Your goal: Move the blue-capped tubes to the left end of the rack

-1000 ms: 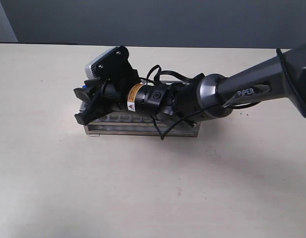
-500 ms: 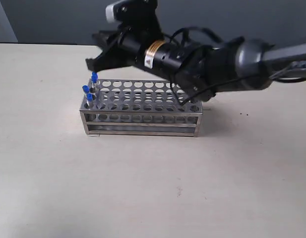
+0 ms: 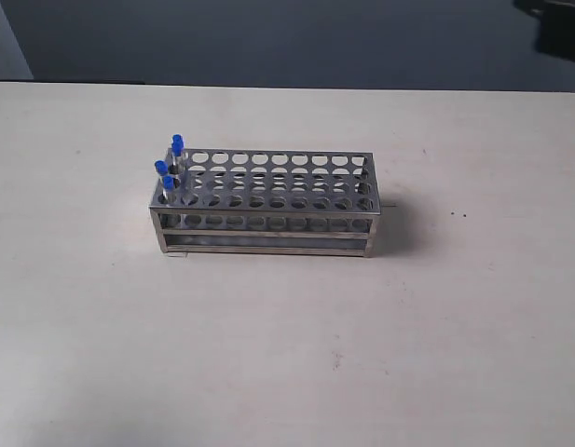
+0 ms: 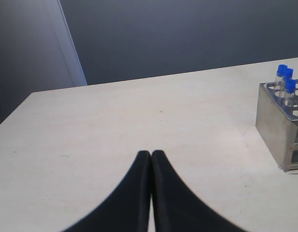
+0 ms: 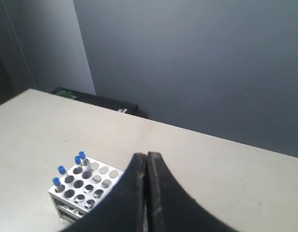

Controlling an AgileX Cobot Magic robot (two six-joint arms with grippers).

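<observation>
Since all four slim clear tubes with bright blue caps (image 3: 168, 183) stand upright in holes at the left end of the shiny perforated steel rack (image 3: 268, 246), the moving itself looks finished; the other holes in the top plate appear empty. Exactly which end holes the tubes occupy is hard to tell, but they cluster together at that one end, caps poking above the plate. The rack sits squarely on the pale tabletop (image 3: 268, 363), with nothing touching it.

Farther out, the left gripper (image 4: 151, 155) hangs over bare tabletop well apart from the rack's end, its black fingers pressed together with nothing between them. The right gripper (image 5: 147, 157) looks down on the rack from high above, its fingers likewise closed on nothing.

By my reading, the step in hand is the retreat after the last placement. Any next move calls only for parking both arms clear of the rack, and perhaps checking that each tube is fully seated.
</observation>
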